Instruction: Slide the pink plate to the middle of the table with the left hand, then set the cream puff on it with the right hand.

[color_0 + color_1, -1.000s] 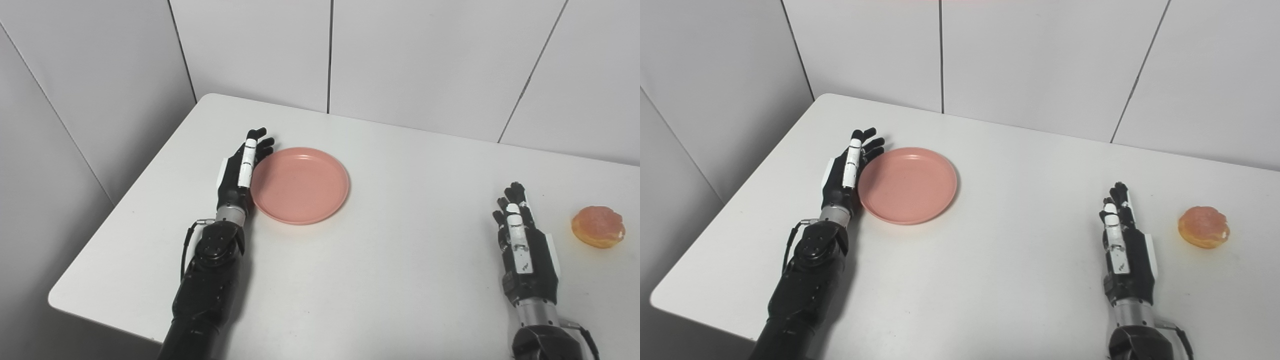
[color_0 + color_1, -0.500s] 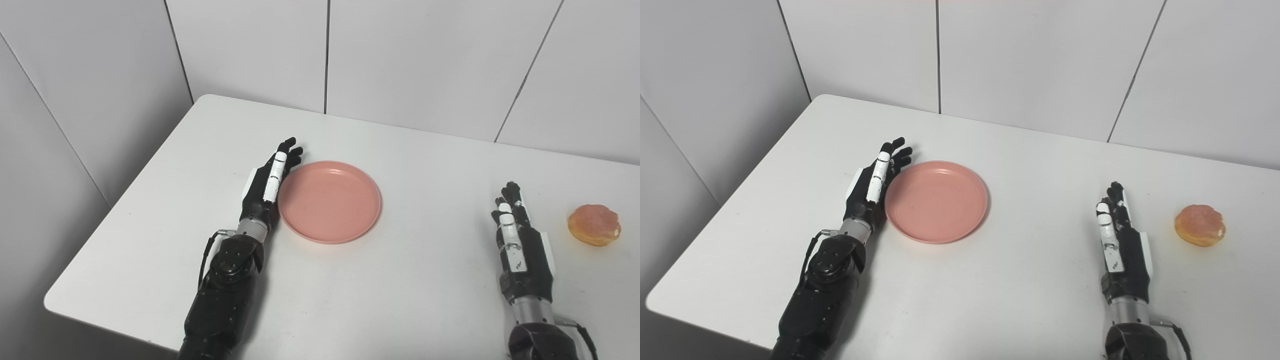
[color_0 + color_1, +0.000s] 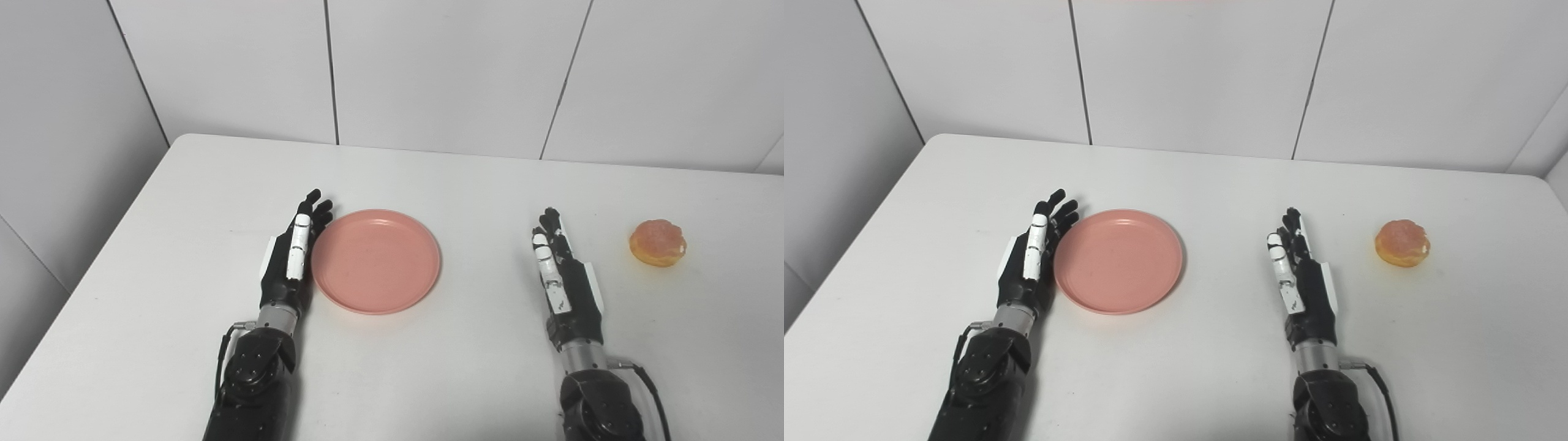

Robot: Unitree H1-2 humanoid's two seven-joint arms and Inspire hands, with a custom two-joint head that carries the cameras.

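Observation:
A round pink plate lies flat on the white table, a little left of its middle. My left hand stands on edge right against the plate's left rim, fingers straight and holding nothing. To the right of the plate, my right hand also stands on edge, open, with bare table between it and the plate. A glazed orange cream puff sits on the table farther right, apart from the right hand.
White wall panels rise just behind the table's far edge. The table's left edge runs diagonally past my left arm. A right back corner of the table shows beside a side wall.
The camera has turned right, shifting the whole picture left. The left hand has pushed the plate rightward along the table. The right hand and cream puff keep their places.

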